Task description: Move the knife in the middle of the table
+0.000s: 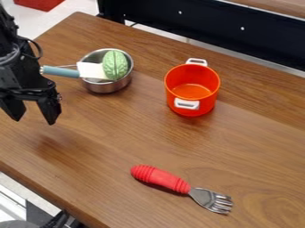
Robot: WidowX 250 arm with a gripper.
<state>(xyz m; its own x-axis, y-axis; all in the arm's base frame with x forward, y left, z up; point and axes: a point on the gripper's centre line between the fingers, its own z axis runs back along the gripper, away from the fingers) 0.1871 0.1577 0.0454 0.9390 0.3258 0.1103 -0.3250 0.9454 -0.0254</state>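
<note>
Brown wood-grained tabletop (pixel 113 138) runs slantwise across the camera view, with a long black beam (pixel 196 23) and pale floor (pixel 74 8) beyond its far edge. The black two-finger tool (pixel 35 121) hangs over the left side, its two fingers spread wide and nothing between them. Up and to the right of it, the knife with a blue-grey handle and flat white blade (pixel 90 71) rests across a round, shiny metal bowl (pixel 106 87), at the upper left of the tabletop. Its handle juts over the rim toward the arm, apart from the fingers, while the blade lies over the bowl, right by a rounded, ridged light-green toy (pixel 115 65) sitting inside. Farther right, an orange-red round pot (pixel 173 95) stands upright with two white loop handles on opposite sides. Nearer the camera lies a fork with a ribbed red handle and metal head (pixel 159 177), its tines pointing to the lower right.
</note>
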